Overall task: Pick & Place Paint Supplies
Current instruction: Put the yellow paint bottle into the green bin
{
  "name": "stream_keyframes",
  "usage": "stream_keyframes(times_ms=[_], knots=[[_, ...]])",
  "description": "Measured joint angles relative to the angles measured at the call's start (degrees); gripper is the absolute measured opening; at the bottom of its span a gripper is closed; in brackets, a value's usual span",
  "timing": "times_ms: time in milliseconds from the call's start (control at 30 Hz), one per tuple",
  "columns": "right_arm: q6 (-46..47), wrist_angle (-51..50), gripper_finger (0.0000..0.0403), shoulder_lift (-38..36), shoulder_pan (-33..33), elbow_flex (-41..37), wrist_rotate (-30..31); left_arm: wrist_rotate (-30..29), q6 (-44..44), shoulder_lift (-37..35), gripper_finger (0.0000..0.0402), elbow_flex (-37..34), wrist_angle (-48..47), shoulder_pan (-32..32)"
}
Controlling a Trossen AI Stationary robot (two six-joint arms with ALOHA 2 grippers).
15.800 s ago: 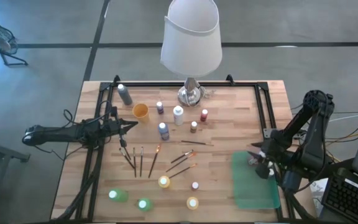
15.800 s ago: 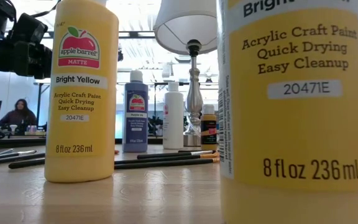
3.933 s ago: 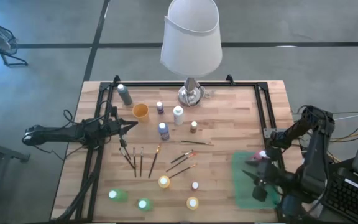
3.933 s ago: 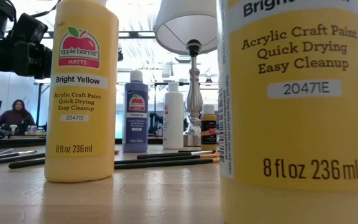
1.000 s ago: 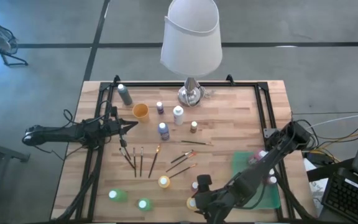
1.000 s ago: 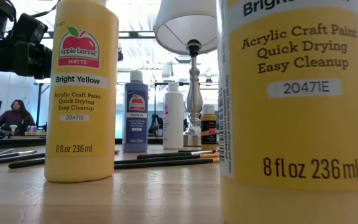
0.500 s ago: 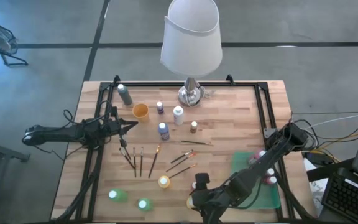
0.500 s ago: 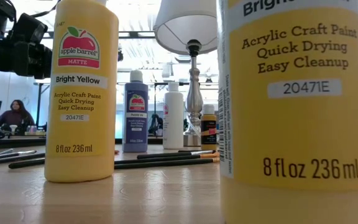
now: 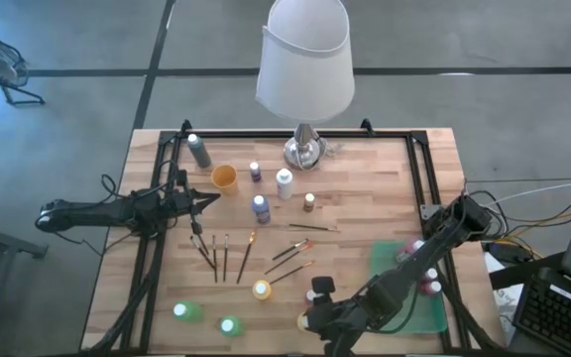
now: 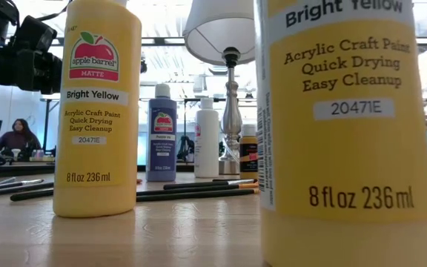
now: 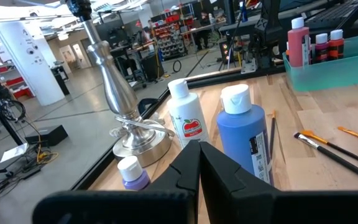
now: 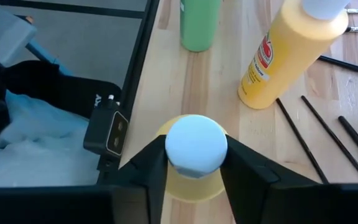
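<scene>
Right tool (image 12: 194, 163): its two fingers squeeze the white cap of a yellow paint bottle (image 12: 194, 180) at the desk's (image 9: 365, 198) front edge.
Left tool (image 11: 197, 163): closed, empty, hanging over the left side.

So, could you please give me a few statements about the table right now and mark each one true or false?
1. The right gripper has its fingers on either side of a yellow bottle's white cap. True.
2. The left gripper is holding a paintbrush. False: it is shut on nothing, hovering near the blue bottle.
3. The green tray already holds some bottles. True: small red bottles stand in it.
4. The paintbrushes are in the tray. False: they lie on the bare wood mid-table.
5. The lamp lies tipped over. False: it stands upright at the far edge.
</scene>
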Motion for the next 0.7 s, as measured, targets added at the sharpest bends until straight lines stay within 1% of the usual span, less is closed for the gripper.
stream_keyframes(times_ms=[133, 333, 433, 533, 600, 700], knots=[[0.0, -0.2, 0.0111, 0.0, 0.0, 0.0, 0.0, 0.0, 0.0, 0.0, 0.0013, 0.0, 0.0, 0.0], [-0.3, -0.8, 0.0136, -0.3, 0.0, 0.0, 0.0, 0.0, 0.0, 0.0, 0.0013, 0.0, 0.0, 0.0], [-0.2, -2.4, 0.0129, -1.4, 0.3, 0.0, -0.2, 0.0, 0.0, 0.0, 0.0013, 0.0, 0.0, 0.0], [0.0, -7.2, 0.0111, -3.1, 0.9, 1.2, 0.1, 0.0, 0.0, 0.0, 0.0013, 0.0, 0.0, 0.1], [0.6, -9.8, 0.011, -4.5, 1.7, 2.3, 0.8, 0.0, 0.0, 0.0, 0.0013, 0.0, 0.0, 0.0], [3.1, -15.5, 0.011, -6.5, 2.6, 3.6, 3.6, 0.0, 0.0, 0.0, 0.0013, 0.0, 0.0, 0.0]])
